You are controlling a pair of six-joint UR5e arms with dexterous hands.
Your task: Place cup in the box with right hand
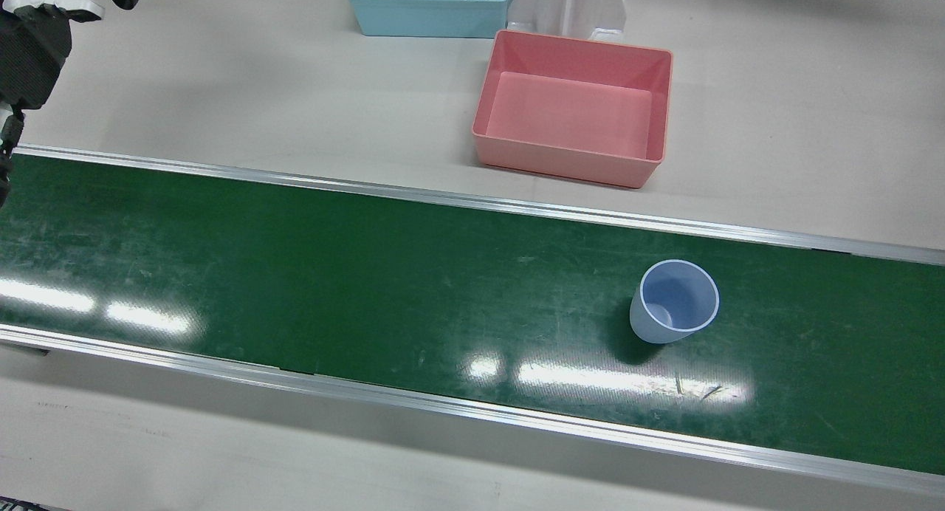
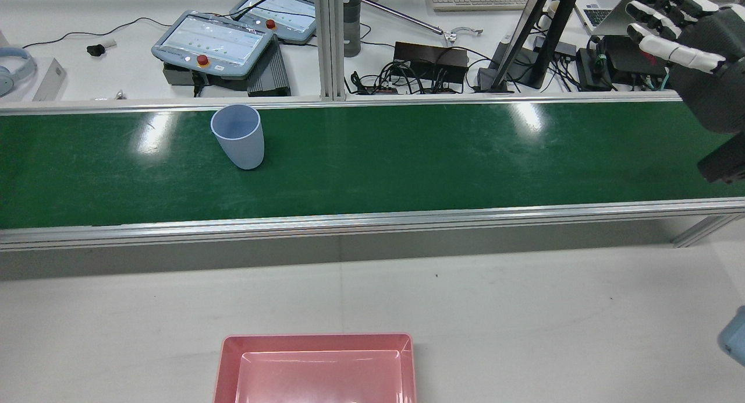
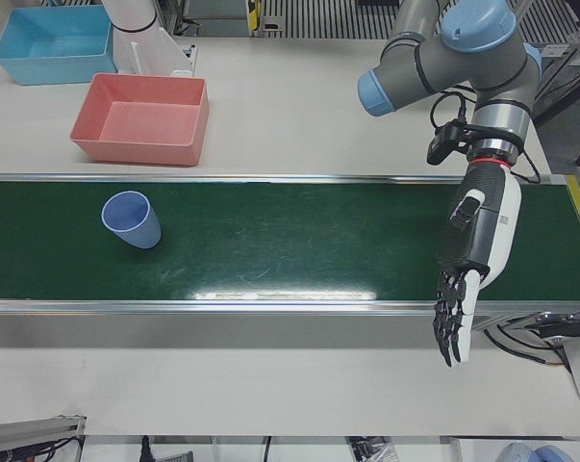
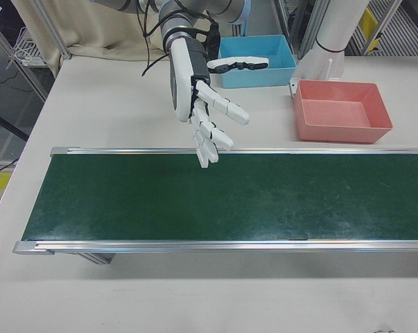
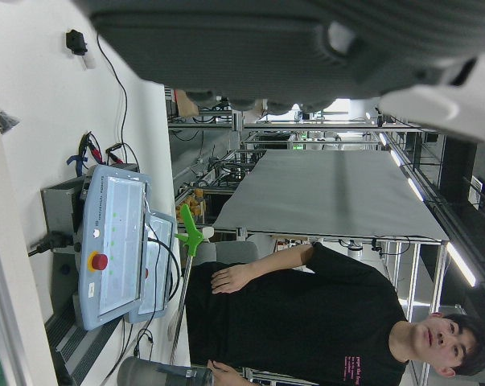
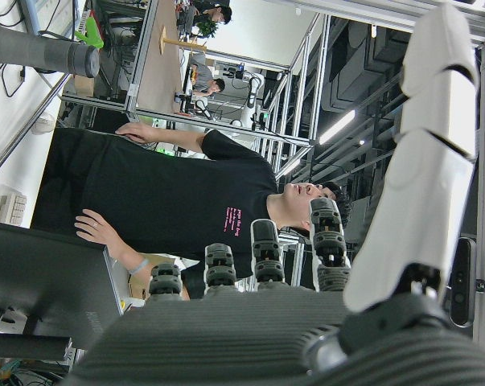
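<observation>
The right hand [image 4: 205, 114] is hovering above the green conveyor belt [image 4: 215, 198], with its fingers spread apart and nothing held in them. The left hand [image 3: 467, 279] is hanging over the opposite end of the belt, fingers extended forward and apart, also holding nothing. The cup [image 1: 674, 301] is standing upright on the belt, mouth up, well apart from the right hand and nearer the left arm's half of the station; it is not appearing in the right-front view at all. The pink box [image 1: 574, 108] is sitting empty on the table just beyond the belt's rail, with a blue bin [image 1: 428, 7] behind it. The cup is appearing as a thin-walled, pale blue plastic tumbler, tapering toward its base; it is likely light, fairly stiff, and smooth enough to slip under a loose hold. Because it is light and narrow-footed, a sideways nudge is likely to tip it. A sound hold would be wrapping the fingers around the side wall at mid-height or just under the rim, thumb opposing, with moderate pressure so the wall is not being squeezed out of round.
</observation>
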